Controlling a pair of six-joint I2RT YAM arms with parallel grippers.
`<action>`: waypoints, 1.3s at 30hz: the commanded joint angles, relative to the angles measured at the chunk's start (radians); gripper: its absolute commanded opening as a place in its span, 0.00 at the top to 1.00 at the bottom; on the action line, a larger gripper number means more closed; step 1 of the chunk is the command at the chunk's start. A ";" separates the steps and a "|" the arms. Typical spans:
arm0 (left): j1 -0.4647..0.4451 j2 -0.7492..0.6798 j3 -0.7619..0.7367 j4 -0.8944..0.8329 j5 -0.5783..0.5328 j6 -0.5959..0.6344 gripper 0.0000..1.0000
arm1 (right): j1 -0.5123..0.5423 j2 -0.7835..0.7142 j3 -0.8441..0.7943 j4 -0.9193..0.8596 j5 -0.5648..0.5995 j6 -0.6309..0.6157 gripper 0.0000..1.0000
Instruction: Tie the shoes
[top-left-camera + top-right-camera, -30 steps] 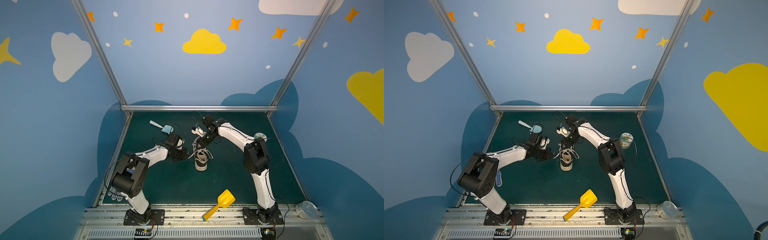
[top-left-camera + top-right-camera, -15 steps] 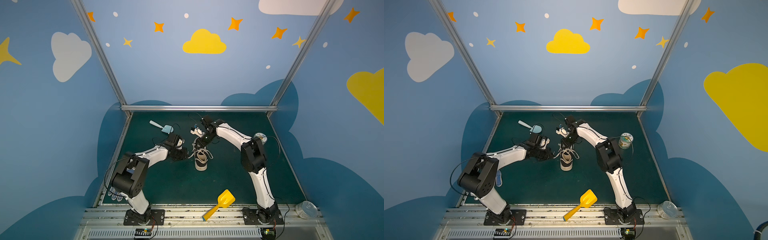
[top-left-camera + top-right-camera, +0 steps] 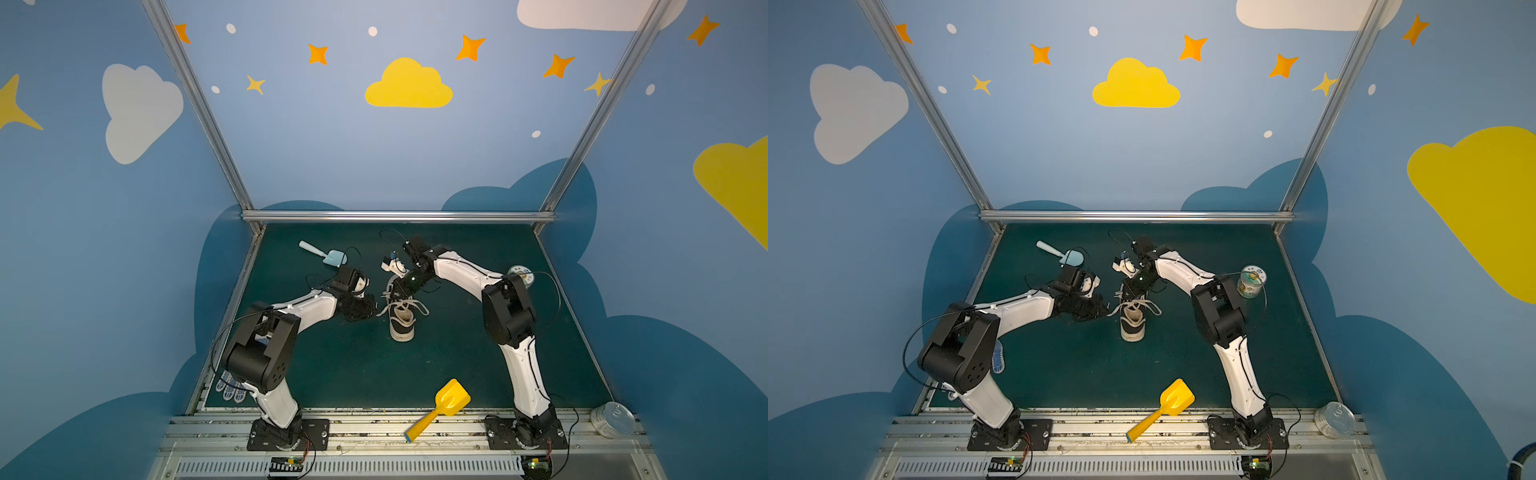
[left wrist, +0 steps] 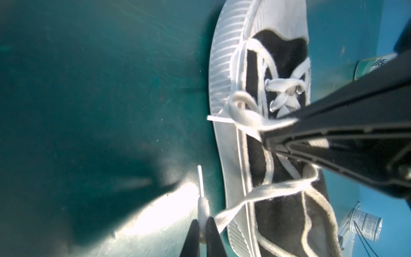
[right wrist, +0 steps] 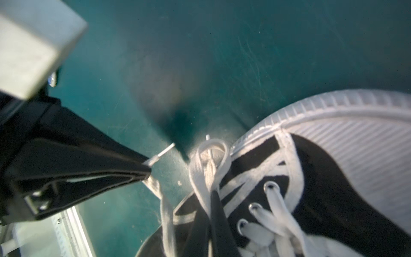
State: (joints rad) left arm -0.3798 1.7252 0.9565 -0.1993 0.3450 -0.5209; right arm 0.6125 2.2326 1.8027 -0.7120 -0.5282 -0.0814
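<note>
**A:** Where is the shoe point(image 3: 402, 326)?

**B:** Near the middle of the table point(image 3: 478, 365). Its long axis runs front to back, toe toward the back edge and heel toward the front edge.

**A:** And the pincers?

**B:** Both are closed on lace. The left pincer point(image 4: 202, 229) pinches a lace end point(image 4: 202, 207) just behind its plastic tip, off the shoe's left side. The right pincer point(image 5: 208, 213) nips a loop point(image 5: 196, 169) on that same side, by the sole.

**A:** What does the next move turn on?

**B:** The gap, I judge. The lace end lies just beside the loop, toward the table's left edge, and does not touch it. The left pincer is best placed to carry it round.

**A:** Counts?

**B:** One shoe, two pincers, one loop. There are two plastic tips, and the other tip point(image 4: 213, 119) pokes out by the loop. Also a yellow shovel point(image 3: 453, 401), a blue shovel point(image 3: 332, 257), a can point(image 3: 521, 275), a second can point(image 3: 613, 419) and one glove point(image 3: 230, 388).
</note>
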 commanded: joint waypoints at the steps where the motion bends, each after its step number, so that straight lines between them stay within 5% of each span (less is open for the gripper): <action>1: 0.004 0.023 0.023 0.004 0.017 0.008 0.90 | -0.016 -0.084 -0.053 0.068 -0.080 0.057 1.00; 14: 0.030 0.127 0.154 -0.043 0.044 0.051 0.90 | -0.080 -0.137 -0.171 0.223 -0.266 0.163 1.00; 15: 0.030 0.136 0.164 -0.046 0.045 0.056 0.91 | -0.085 -0.133 -0.171 0.225 -0.275 0.167 0.98; 17: 0.032 0.142 0.171 -0.045 0.059 0.056 0.91 | -0.087 -0.122 -0.158 0.201 -0.266 0.152 0.76; 21: 0.027 0.121 0.145 -0.034 0.062 0.049 0.92 | -0.080 -0.110 -0.113 0.123 -0.201 0.085 0.59; 39: 0.010 0.044 0.009 0.020 0.054 0.000 0.93 | -0.002 0.000 0.134 -0.177 0.106 -0.174 0.32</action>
State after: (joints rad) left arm -0.3634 1.8027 0.9848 -0.1913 0.3897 -0.5068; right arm 0.5945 2.2356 1.9327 -0.8356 -0.4934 -0.2043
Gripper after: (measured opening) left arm 0.074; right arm 0.676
